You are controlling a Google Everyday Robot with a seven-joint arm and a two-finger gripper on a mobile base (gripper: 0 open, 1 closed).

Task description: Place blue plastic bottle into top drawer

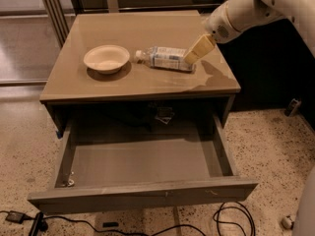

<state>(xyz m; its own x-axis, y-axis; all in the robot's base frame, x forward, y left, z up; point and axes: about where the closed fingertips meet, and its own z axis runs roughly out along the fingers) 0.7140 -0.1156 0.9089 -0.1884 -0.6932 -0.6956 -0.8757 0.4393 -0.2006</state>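
Observation:
The blue plastic bottle [165,58] lies on its side on the tan cabinet top [128,31], white cap pointing left toward the bowl. My gripper [195,54] comes in from the upper right on a white arm; its cream fingers [199,48] point down-left and reach the bottle's right end, at or just above it. The top drawer [142,163] is pulled open below the cabinet top, with nothing lying on its grey-brown floor.
A cream round bowl [106,58] sits on the cabinet top left of the bottle. Black cables [231,220] lie on the speckled floor in front of the drawer. A metal railing [51,9] stands at the back left.

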